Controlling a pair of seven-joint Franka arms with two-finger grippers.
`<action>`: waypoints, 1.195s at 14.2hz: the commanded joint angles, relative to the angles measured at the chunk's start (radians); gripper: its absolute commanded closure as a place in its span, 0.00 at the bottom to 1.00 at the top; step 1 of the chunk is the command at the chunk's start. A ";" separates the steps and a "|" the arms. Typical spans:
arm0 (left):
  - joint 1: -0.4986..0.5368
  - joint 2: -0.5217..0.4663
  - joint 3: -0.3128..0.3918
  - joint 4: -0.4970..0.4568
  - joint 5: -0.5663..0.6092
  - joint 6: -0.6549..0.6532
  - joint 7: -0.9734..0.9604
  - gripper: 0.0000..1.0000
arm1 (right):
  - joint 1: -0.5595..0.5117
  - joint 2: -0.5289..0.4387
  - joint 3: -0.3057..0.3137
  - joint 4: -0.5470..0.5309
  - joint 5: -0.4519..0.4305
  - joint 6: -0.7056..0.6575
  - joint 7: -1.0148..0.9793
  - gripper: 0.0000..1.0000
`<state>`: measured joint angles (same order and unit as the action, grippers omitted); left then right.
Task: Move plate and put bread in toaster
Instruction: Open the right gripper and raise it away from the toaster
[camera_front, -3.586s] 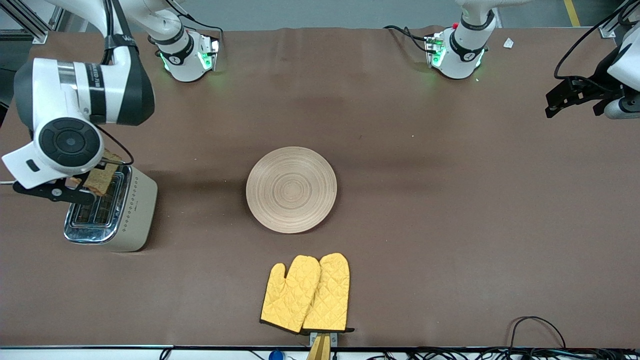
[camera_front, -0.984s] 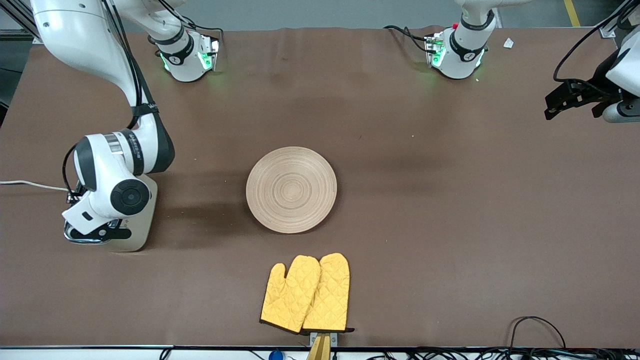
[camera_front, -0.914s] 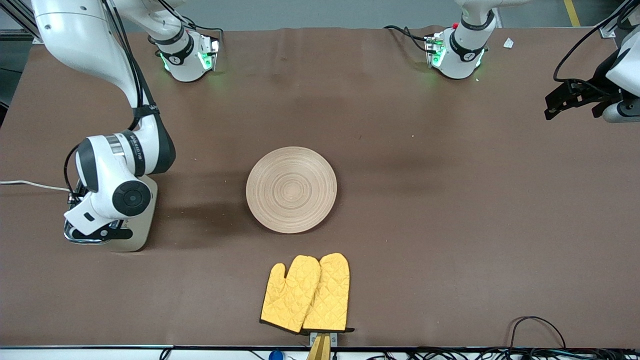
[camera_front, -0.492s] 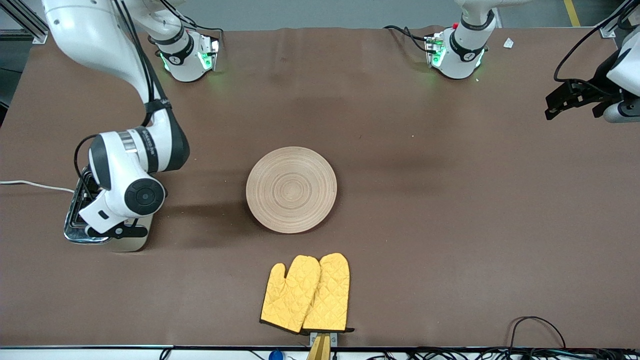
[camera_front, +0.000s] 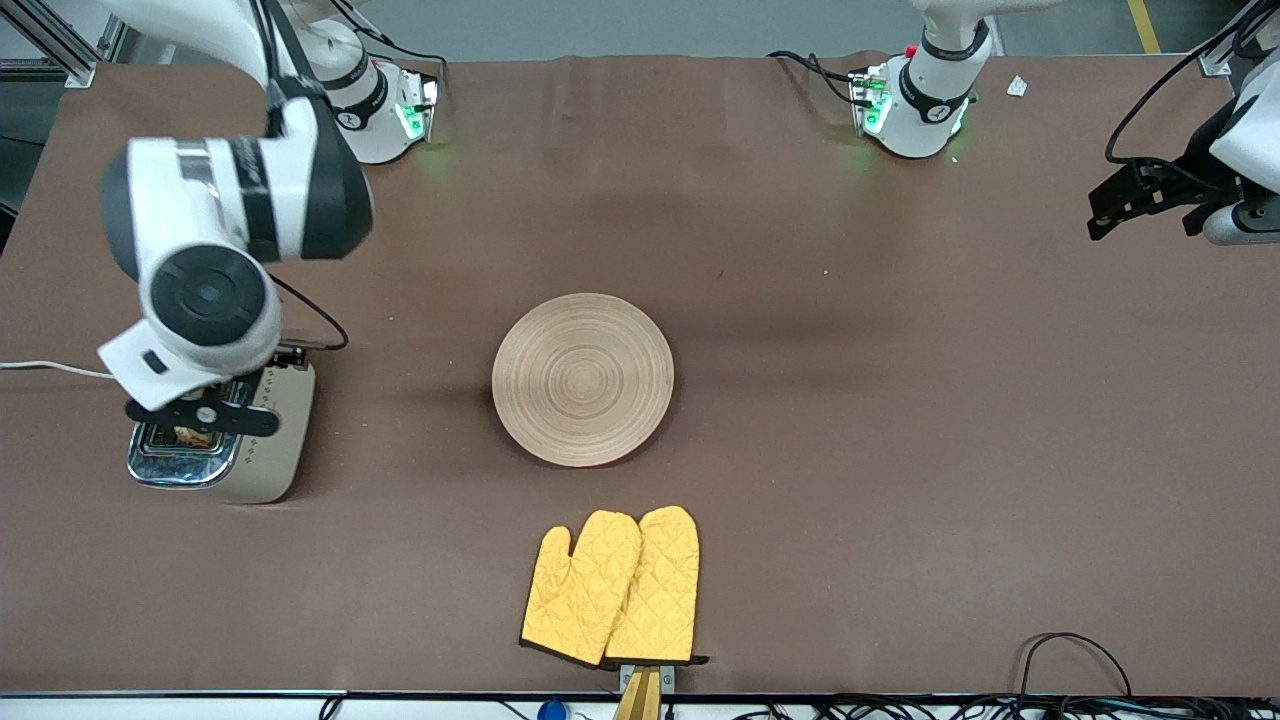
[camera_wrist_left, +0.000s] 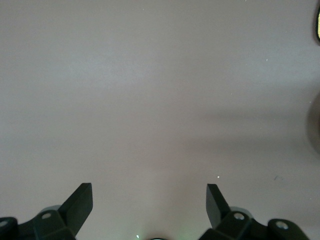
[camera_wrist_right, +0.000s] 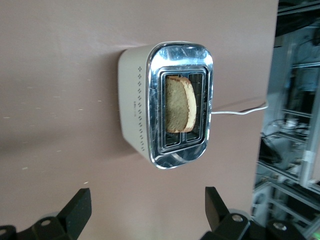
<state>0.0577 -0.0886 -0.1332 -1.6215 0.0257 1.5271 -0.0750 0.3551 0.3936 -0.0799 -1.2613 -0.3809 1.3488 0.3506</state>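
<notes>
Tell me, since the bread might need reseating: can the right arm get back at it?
Probably yes: the right pincer hangs open over the toaster, and the bread stands uncovered in its slots.

The right arm reaches from its base at the top of the front view down toward its own end of the table, its wrist bent so that the camera looks down at a slant. The right gripper hangs in the air over the toaster, well above it, holding nothing. Its two black fingers stand wide apart, as the right wrist view shows.

The left arm waits at its own end of the table, drawn back toward the edge. The left gripper hovers over bare table, fingers spread wide and empty, pointing down at the surface.
</notes>
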 joint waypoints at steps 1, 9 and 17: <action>-0.004 0.027 -0.003 0.046 0.014 -0.011 0.006 0.00 | -0.019 -0.111 0.002 -0.023 0.083 -0.002 0.011 0.00; -0.006 0.026 -0.034 0.045 0.019 -0.013 0.014 0.00 | -0.229 -0.242 0.003 -0.026 0.327 0.000 -0.086 0.00; 0.001 0.026 -0.032 0.045 0.020 -0.013 0.012 0.00 | -0.370 -0.275 0.011 -0.082 0.412 0.025 -0.311 0.00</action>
<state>0.0539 -0.0727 -0.1636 -1.6023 0.0257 1.5273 -0.0713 0.0012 0.1733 -0.0887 -1.2725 0.0040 1.3455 0.0588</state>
